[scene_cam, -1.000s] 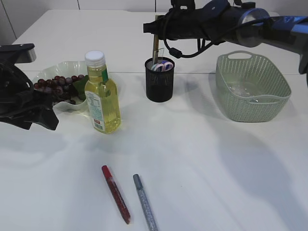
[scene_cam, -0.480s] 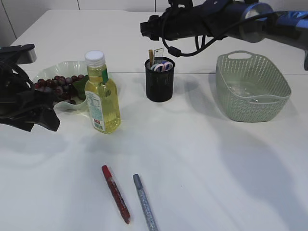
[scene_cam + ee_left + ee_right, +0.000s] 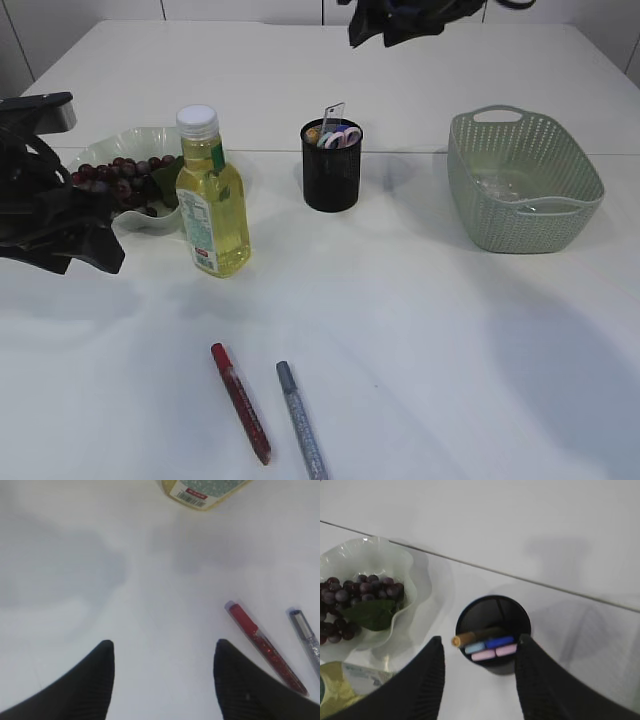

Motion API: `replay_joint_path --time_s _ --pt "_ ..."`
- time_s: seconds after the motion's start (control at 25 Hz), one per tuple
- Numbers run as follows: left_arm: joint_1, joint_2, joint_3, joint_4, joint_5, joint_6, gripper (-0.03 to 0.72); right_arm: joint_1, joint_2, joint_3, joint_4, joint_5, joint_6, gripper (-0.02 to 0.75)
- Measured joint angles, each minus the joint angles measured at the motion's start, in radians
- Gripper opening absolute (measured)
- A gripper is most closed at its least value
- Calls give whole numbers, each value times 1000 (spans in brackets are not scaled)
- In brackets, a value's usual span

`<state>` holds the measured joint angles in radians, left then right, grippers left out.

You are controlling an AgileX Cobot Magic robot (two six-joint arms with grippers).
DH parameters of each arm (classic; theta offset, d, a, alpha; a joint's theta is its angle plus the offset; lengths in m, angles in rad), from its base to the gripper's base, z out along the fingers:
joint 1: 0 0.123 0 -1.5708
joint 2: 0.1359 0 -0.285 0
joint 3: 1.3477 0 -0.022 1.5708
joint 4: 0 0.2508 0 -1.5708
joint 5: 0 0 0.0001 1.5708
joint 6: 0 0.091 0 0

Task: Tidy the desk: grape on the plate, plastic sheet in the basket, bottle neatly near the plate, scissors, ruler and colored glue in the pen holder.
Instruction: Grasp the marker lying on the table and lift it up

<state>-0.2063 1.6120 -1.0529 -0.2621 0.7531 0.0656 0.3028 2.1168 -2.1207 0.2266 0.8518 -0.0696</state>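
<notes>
Gold-brown glue pen now dropped in pen holder (image 3: 331, 178); we see right end effector (image 3: 477, 677) spread, lifted clear. Left end effector (image 3: 162, 672) spread; glue pens (image 3: 240, 402) remain.

Setting: robot manipulation lab, tabletop test station.
Work surface: plain white table (image 3: 420, 330), seam across the far part, no clutter beyond staged props.
Backdrop: white panelled wall or cabinet fronts (image 3: 240, 10) at far edge; nothing domestic visible.
Hardware: black robot arm (image 3: 50, 215) with cabling at left edge of exterior view; second arm (image 3: 410, 20) at top edge.
Props: staged desk set, well spaced: pen holder (image 3: 331, 178), green basket (image 3: 525, 180), bottle (image 3: 211, 195), plate (image 3: 135, 225) of grapes (image 3: 110, 178), two glue pens (image 3: 240, 402).
Lighting: even, diffuse, soft shadows on table.
</notes>
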Motion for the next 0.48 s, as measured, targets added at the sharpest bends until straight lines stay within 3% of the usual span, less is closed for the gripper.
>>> replay_joint_path --time_s 0.2,0.48 --pt "0 0 0 0 19 0 457 14 -140 21 -48 150 50 364" --pt "0 0 0 0 53 -1 457 117 -304 290 -87 246 70 355"
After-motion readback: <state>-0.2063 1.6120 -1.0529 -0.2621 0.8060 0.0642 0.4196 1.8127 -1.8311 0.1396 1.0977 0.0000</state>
